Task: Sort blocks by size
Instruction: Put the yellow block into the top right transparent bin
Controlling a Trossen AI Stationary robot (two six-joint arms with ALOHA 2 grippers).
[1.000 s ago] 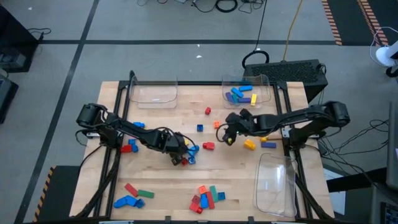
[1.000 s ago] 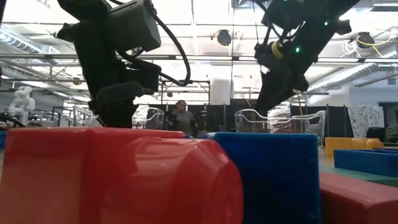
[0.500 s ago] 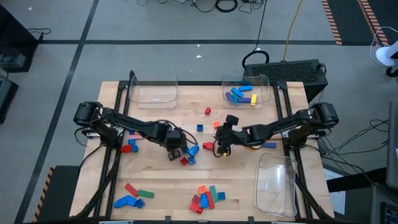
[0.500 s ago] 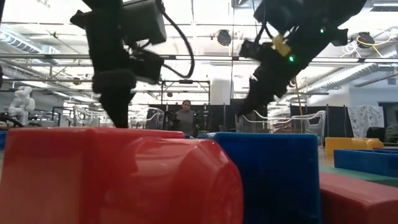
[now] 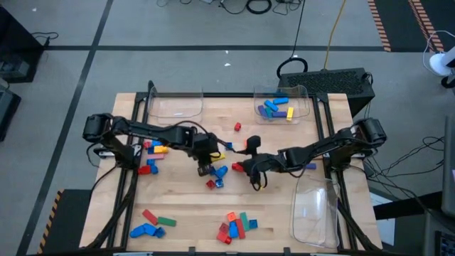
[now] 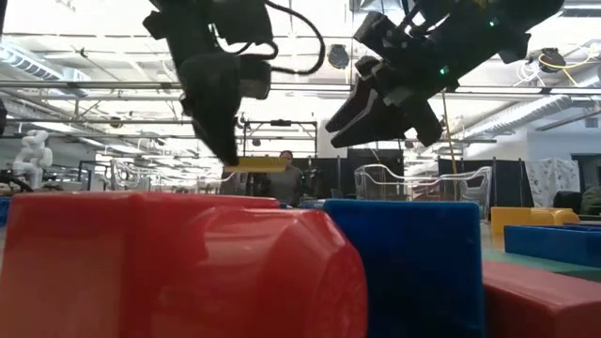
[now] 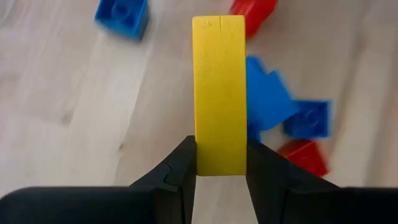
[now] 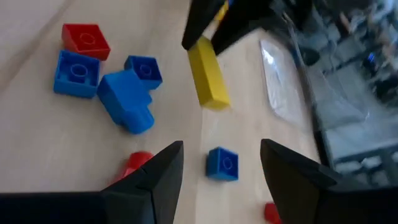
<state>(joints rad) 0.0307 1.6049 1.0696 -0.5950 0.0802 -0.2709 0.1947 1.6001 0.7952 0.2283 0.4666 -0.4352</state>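
My left gripper (image 5: 207,158) is shut on a yellow bar (image 7: 219,93) and holds it above the middle of the table; the bar also shows in the low view (image 6: 254,164) and the right wrist view (image 8: 208,73). Blue blocks (image 5: 220,172) and red blocks (image 5: 211,183) lie on the wood below it. My right gripper (image 5: 253,171) is open and empty (image 8: 221,180), just right of them, beside a red block (image 5: 237,167); it hangs above the table (image 6: 376,103). My left gripper pinches the yellow bar's two long sides (image 7: 219,163) between its two fingers, at one end of the bar. The fingers (image 6: 223,141) come from above, pointing down. The bar juts out level from the fingertips, lifted clear of the table.
A clear tray (image 5: 281,107) at the far right holds several blue blocks and a yellow one. Clear trays stand at the far left (image 5: 174,107) and the near right (image 5: 316,210). More blocks lie at the left (image 5: 149,163) and along the near edge (image 5: 234,224).
My left gripper has risen and gone toward the far edge, lifting the yellow bar clear of the table. My right gripper has gone toward the table's left and near edge, up to the blocks in the middle.
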